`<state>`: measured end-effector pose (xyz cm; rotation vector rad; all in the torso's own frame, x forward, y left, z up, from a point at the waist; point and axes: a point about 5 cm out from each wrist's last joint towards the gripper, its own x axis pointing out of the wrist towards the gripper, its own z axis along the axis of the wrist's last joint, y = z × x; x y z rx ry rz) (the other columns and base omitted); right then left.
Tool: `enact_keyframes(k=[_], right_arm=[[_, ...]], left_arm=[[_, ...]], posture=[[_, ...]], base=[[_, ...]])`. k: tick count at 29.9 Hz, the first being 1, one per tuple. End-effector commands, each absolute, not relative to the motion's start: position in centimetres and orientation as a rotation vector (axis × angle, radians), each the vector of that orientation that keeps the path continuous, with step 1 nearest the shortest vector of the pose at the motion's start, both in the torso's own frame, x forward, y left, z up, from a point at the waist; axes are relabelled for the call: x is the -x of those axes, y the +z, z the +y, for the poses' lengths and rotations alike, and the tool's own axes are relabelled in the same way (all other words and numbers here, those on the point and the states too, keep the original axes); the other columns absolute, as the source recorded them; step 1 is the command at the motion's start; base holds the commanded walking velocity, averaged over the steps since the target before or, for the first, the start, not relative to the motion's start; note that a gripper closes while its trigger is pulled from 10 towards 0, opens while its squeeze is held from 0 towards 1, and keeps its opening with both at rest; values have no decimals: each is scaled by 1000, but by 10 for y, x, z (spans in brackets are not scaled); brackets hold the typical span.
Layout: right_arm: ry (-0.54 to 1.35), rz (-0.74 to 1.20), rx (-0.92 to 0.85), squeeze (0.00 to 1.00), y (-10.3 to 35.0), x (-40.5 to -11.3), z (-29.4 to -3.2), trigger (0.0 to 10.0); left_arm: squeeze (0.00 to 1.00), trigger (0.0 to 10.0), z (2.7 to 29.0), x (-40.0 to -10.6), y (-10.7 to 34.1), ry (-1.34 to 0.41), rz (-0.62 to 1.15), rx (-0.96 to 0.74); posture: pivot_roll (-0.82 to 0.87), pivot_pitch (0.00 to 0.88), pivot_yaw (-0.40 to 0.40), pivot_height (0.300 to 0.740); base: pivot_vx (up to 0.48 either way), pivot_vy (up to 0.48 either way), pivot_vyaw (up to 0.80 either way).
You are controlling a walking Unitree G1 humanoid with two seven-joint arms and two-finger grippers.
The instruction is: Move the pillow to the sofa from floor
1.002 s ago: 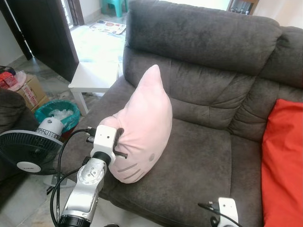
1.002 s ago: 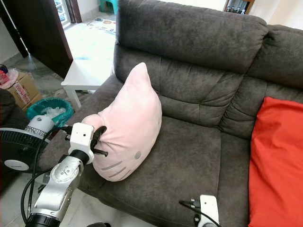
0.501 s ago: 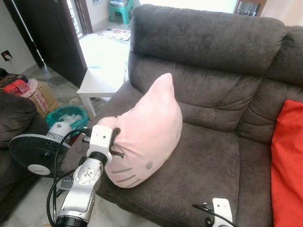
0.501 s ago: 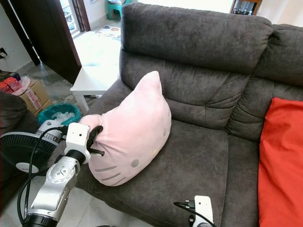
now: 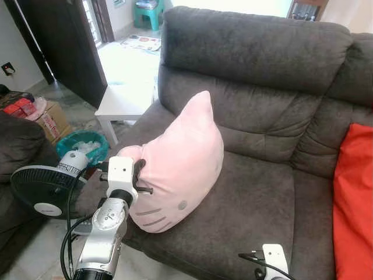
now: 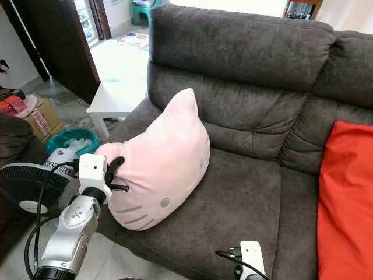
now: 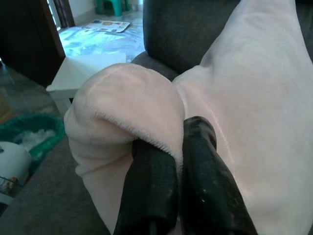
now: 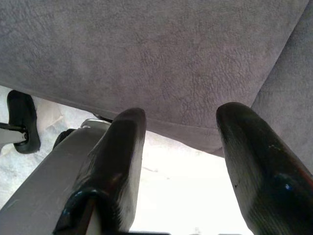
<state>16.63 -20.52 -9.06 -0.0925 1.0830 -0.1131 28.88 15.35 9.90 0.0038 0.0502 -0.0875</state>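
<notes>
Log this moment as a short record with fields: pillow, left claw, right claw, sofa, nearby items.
pillow: pink pillow, on the sofa seat, one corner pointing up
left claw: left claw shut on the pillow's rounded corner
right claw: right claw open, holding nothing, in front of the seat's front edge
sofa: dark grey sofa, red cushion on its right seat
nearby items: fan, white side table, teal bin

My left gripper (image 7: 178,161) is drawing back slightly, pinching the pink pillow's (image 5: 180,163) ear; the pillow is settling lower on the sofa (image 5: 250,192) seat, seemingly tilting.
</notes>
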Motion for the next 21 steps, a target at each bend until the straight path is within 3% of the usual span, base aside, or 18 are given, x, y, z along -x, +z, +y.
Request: enact_keyframes(k=[1,11,21], right_arm=[[-104,1085,101,0,-90,-167,-206,10000],[-95,1094,109,0,-91,-165,-208,10000],[-87,1097,115,0,-91,-165,-209,10000]], left_arm=[[1000,10000,160,-289,103,-51,37,16],[1000,10000,159,-290,109,-48,10,18],[1000,10000,158,-285,131,-106,-71,-107]], posture=[[189,48,-41,740],[190,53,-43,740],[203,60,-42,740]], base=[[0,0,0],[0,0,0],[0,0,0]])
